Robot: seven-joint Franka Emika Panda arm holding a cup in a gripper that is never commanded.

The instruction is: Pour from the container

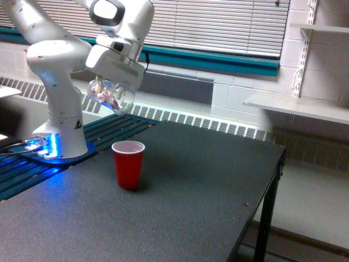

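In the exterior view my gripper (109, 87) is shut on the container (112, 95), a small clear cup with pinkish-white bits showing through its wall. The container hangs tilted in the air, well above the table and a little to the exterior view's left of the red cup. That red cup (128, 164) stands upright on the dark table (180, 213), its white inside showing at the rim. The fingers are mostly hidden behind the clear cup and the white hand.
The arm's white base (61, 128) stands on a blue-lit plate at the exterior view's left. The table's edge and leg (265, 218) run down the right side. White shelves (297, 106) hang on the wall at the right.
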